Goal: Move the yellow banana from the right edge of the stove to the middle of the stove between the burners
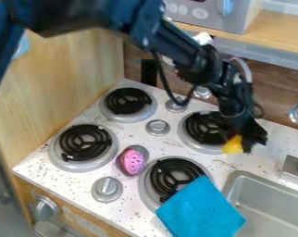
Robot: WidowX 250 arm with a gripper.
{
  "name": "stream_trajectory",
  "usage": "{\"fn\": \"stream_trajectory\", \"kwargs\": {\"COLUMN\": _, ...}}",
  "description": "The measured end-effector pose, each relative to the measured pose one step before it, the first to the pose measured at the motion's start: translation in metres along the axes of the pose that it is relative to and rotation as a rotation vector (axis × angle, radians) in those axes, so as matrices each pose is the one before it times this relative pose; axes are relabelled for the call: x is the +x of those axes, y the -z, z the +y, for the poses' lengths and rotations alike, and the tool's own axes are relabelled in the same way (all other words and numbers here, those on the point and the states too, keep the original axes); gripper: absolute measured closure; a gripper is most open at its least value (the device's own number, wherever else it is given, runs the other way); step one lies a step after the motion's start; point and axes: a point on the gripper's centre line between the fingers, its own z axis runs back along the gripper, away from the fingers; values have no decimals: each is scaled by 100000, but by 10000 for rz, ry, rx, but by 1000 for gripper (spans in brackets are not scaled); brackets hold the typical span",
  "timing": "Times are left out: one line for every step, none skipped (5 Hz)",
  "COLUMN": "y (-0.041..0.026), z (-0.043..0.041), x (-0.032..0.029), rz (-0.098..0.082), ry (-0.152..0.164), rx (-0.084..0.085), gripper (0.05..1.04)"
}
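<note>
The black gripper (245, 137) hangs low at the right edge of the back right burner (208, 132), above the white speckled stovetop. A small yellow object (233, 145) is right at the gripper's lower left side; whether it is held or only beside it, I cannot tell. A pink oval object with a dark rim (133, 160) lies between the front left burner (83, 147) and the front right burner (175, 176). A blue cloth (201, 210) covers part of the front right burner and the counter edge near the sink.
A metal sink (276, 203) is at the lower right, with a faucet base (294, 170) behind it. The back left burner (128, 101) and several knobs stand on the stovetop. A wooden wall (71, 78) rises at left; a shelf (275, 33) carries a grey toy appliance (216, 13).
</note>
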Motion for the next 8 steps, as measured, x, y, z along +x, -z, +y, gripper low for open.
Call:
{"fn": "stream_trajectory", "kwargs": {"y": -351, "z": 3053, "x": -556, "rz": -49, "ry": -1053, "rx": 437, "gripper": 566}}
{"fn": "stream_trajectory", "kwargs": {"y": -150, "z": 1560, "x": 32, "rz": 92, "ry": -661, "rx": 420, "gripper": 566}}
{"fn": "stream_trajectory", "kwargs": {"y": -422, "z": 1389, "x": 1810, "rz": -338, "ry": -617, "rx": 249, "gripper": 567}}
{"fn": "stream_trajectory", "kwargs": {"y": 1713, "z": 2512, "x": -338, "rz": 420, "ry": -611, "rx": 439, "gripper": 567}}
{"fn": "stream_trajectory", "kwargs": {"y": 1034, "z": 1332, "x": 568, "rz": 130, "ry": -315, "rx": 255, "gripper": 567}}
{"fn": "stream_trajectory", "kwargs": {"y": 1804, "z": 495, "x": 180, "rz": 176, "ry": 242, "rx": 274, "gripper": 566}}
{"fn": "stream_trajectory", "kwargs": {"y": 640, "z": -89, "x": 1252, "rz": -129, "ry": -10, "rx": 84, "gripper": 567}}
{"fn": "stream_trajectory", "kwargs": {"y": 240, "z": 139, "x": 497, "rz": -21, "ry": -57, "rx": 151, "gripper": 567}}
